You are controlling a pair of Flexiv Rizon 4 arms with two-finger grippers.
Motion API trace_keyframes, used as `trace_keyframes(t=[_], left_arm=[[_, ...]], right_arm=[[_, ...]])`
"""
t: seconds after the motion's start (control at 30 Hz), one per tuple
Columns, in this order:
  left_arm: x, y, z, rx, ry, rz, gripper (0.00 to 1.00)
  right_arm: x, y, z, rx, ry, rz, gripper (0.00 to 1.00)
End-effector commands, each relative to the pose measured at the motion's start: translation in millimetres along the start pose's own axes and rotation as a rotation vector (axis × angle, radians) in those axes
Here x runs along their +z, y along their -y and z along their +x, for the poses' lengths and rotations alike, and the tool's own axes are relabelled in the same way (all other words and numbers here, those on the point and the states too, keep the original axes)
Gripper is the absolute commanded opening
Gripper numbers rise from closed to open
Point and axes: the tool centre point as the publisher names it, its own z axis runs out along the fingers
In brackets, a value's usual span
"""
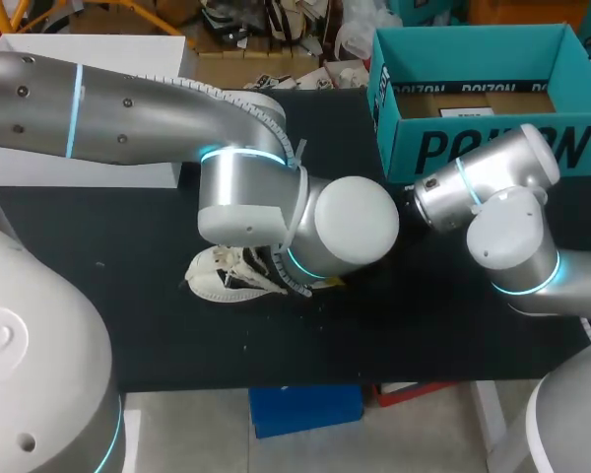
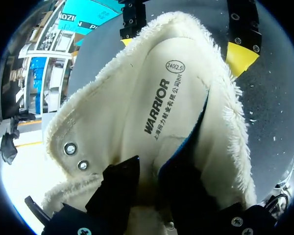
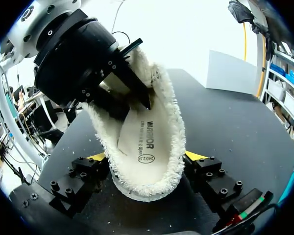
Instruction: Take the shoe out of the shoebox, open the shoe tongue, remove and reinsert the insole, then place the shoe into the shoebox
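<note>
A white shoe (image 1: 222, 276) with fleecy lining lies on the black table, mostly hidden under my left arm's wrist in the head view. My left gripper (image 2: 149, 171) reaches into the shoe's opening and is shut on the raised edge of the insole (image 2: 161, 98), whose blue underside shows. In the right wrist view the same shoe (image 3: 161, 98) sits between my right gripper's (image 3: 147, 156) yellow tips, which press it from both sides at one end. The printed insole (image 3: 142, 142) lies inside it. The teal shoebox (image 1: 473, 148) stands empty at the back right.
A white box (image 1: 89, 108) stands at the table's back left. Bare black table (image 1: 424, 325) stretches in front of my right arm. Both arms crowd the middle, over and beside the shoe.
</note>
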Motion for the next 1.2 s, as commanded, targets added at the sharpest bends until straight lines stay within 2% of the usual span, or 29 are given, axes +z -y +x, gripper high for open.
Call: trace_keyframes(t=[0.03,0.23,0.53,1.2], left_arm=[[48,-10,1.5,0.011,-0.036,0.018,0.00],[46,-10,1.1,0.064,-0.152,0.060,0.00],[28,-17,-1.9,0.101,-0.236,0.109,0.00],[-15,-30,-21.8,0.109,-0.318,0.239,0.00]], right_arm=[[0,4.2,-3.0,0.003,0.002,0.004,0.00],[0,4.2,-3.0,0.003,0.002,0.004,0.00],[0,4.2,-3.0,0.003,0.002,0.004,0.00],[0,4.2,-3.0,0.003,0.002,0.004,0.00]])
